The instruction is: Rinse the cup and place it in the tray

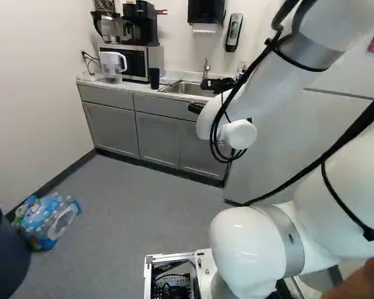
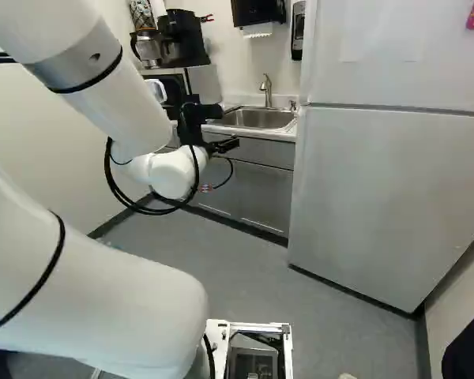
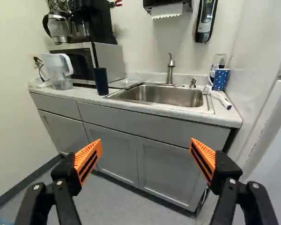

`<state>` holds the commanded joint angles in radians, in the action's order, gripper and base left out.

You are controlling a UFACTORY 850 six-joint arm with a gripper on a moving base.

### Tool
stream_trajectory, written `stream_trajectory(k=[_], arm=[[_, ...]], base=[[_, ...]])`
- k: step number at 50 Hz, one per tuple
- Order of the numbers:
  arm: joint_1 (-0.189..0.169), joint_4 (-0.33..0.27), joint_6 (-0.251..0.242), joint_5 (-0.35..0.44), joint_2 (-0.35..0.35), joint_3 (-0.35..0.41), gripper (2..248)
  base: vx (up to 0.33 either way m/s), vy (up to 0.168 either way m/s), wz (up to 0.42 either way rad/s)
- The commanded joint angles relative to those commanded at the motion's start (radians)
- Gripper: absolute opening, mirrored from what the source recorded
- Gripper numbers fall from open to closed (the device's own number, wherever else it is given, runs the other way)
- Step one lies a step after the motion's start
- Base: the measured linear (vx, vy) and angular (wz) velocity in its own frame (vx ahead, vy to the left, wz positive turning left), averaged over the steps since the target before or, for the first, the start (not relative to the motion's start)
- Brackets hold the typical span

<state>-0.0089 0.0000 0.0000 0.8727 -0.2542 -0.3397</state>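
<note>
My black gripper point(image 2: 223, 145) is raised in front of the counter in the right base view. In the wrist view the gripper point(image 3: 145, 152) stands open, its orange-padded fingers wide apart with nothing between them. Ahead of it on the counter, a tall dark cup point(image 3: 101, 81) stands upright between the microwave and the sink; the left base view shows this dark cup point(image 1: 154, 78) too. A flat, clear tray point(image 3: 126, 83) lies between that cup and the steel sink point(image 3: 161, 95). The faucet point(image 3: 170, 70) rises behind the basin. A blue dotted cup point(image 3: 220, 79) is at the sink's other side.
A pitcher point(image 3: 57, 70), a microwave point(image 3: 113, 60) and a coffee maker point(image 3: 91, 21) are on the counter's far end. A brush point(image 3: 219, 97) lies near the dotted cup. The fridge point(image 2: 379, 181) borders the counter. Wrapped bottles point(image 1: 47, 218) rest on the floor.
</note>
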Motion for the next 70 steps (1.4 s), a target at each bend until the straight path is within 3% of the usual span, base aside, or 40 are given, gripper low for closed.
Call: stream_trajectory(k=[50,70], arm=[[0.001,0.0,0.0,-0.002,0.026,-0.136,247],[0.001,0.0,0.0,-0.04,0.035,-0.188,247]], base=[[0.0,0.0,0.0],[0.0,0.0,0.0]])
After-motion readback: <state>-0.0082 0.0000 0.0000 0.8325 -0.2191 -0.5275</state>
